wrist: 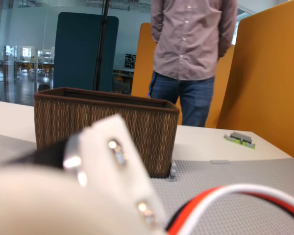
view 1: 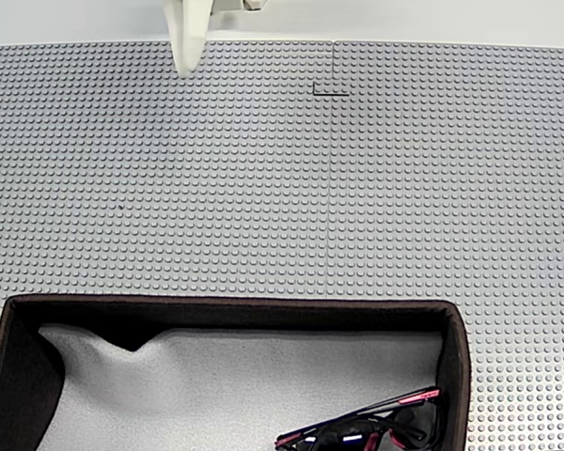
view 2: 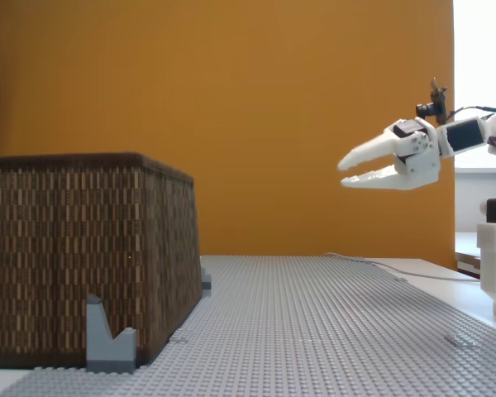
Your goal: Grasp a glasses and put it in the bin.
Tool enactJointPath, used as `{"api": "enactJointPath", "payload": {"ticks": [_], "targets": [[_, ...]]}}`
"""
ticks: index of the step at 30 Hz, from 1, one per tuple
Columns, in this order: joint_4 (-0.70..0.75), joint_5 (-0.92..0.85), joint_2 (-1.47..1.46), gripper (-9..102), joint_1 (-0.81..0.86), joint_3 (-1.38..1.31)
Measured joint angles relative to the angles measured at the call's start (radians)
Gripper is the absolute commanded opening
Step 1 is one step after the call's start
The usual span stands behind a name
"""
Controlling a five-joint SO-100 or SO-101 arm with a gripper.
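glasses (view 1: 376,427) lie inside bin (view 1: 456,348), at 5 o'clock corner on grey lining. claw (view 2: 345,173) released, holding nothing, raised above studded counter (view 2: 331,322), well apart from bin.

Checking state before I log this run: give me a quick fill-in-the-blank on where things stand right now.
1. The glasses lie ____ the bin.
2. The gripper hangs above the studded grey baseplate holding ____.
3. In the wrist view, a person stands ____ the bin.
4. The wall behind the arm is coloured ____.

Missing words: inside; nothing; behind; orange
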Motion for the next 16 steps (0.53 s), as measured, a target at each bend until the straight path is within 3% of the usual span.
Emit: {"api": "enactJointPath", "payload": {"ticks": [3,8,15,16], "targets": [[-0.067,0.002,0.021,29,-0.003,0.000],[-0.348,-0.038,0.031,27,-0.031,0.000],[-0.500,-0.089,0.034,22,-0.028,0.015],[-0.509,-0.089,0.040,16,-0.017,0.017]]}}
